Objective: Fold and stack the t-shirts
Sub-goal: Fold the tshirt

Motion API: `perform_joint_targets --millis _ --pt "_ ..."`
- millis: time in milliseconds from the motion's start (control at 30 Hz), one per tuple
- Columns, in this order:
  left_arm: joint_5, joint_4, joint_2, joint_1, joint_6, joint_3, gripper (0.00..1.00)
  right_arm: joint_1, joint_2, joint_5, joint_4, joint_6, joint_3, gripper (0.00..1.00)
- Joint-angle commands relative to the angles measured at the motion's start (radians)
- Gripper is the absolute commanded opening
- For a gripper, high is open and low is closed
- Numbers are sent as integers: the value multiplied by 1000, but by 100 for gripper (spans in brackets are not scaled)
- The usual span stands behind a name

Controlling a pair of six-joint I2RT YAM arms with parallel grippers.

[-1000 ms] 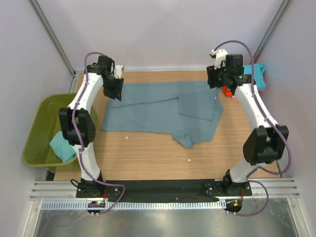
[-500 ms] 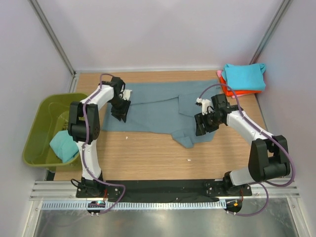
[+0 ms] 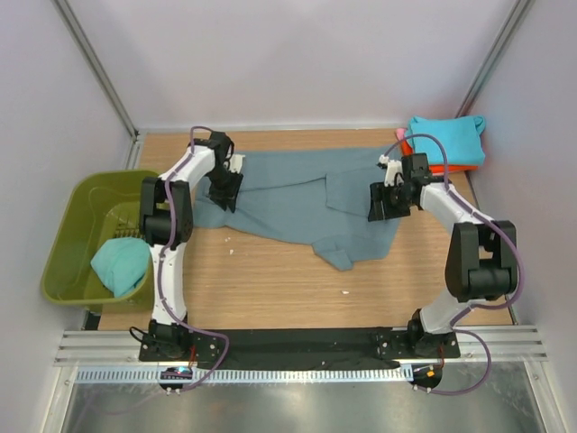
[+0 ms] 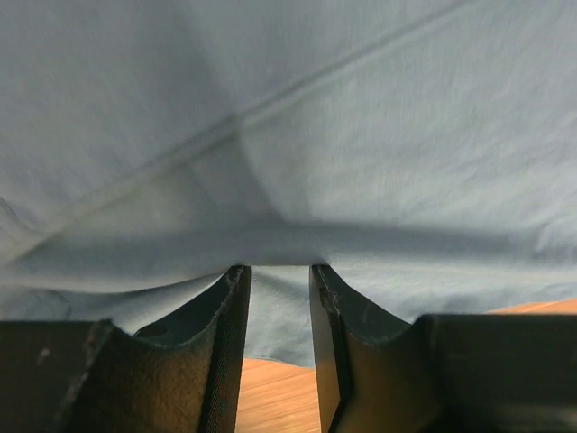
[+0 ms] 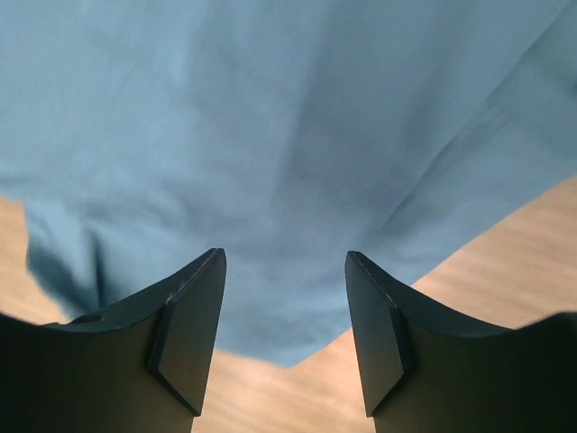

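Left gripper (image 4: 279, 271), jaws narrowed, presses on the left part of the slate blue-grey t-shirt (image 3: 288, 198); right gripper (image 5: 284, 255) hangs open, empty, and should seize one matching layer.

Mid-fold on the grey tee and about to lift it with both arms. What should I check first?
1. Left gripper grip on blue-grey t-shirt: cannot tell; jaws narrow, cloth ridge at their tips.
2. Right gripper grip: not ok; open over the cloth, gripping nothing.
3. Shirt lying flat: not ok; right part folded over, near edge bunched.
4. Folded stack tidy: ok; turquoise on top.
5. Next piece ready: ok; turquoise tee lies in green tub.
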Motion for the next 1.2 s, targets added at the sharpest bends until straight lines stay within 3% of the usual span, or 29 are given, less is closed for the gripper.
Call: perform_joint_targets --millis 0,133,300,500,700,867,1167 --pt "-5 -30 58 1 -11 107 34 -34 99 34 69 49 123 62" --pt "11 -57 19 2 -6 92 33 -70 202 42 59 52 220 62" --pt "35 -28 -138 1 -11 -118 33 -73 264 39 69 61 288 62" --pt "14 -7 -241 2 -5 -232 34 -73 354 46 69 59 364 62" --pt "20 -53 -203 1 6 -79 34 -73 454 66 60 47 470 63" --pt "-23 -76 -54 2 13 88 33 -73 508 83 49 38 528 63" --pt "-51 -70 110 1 17 156 33 -73 596 126 37 9 599 63"
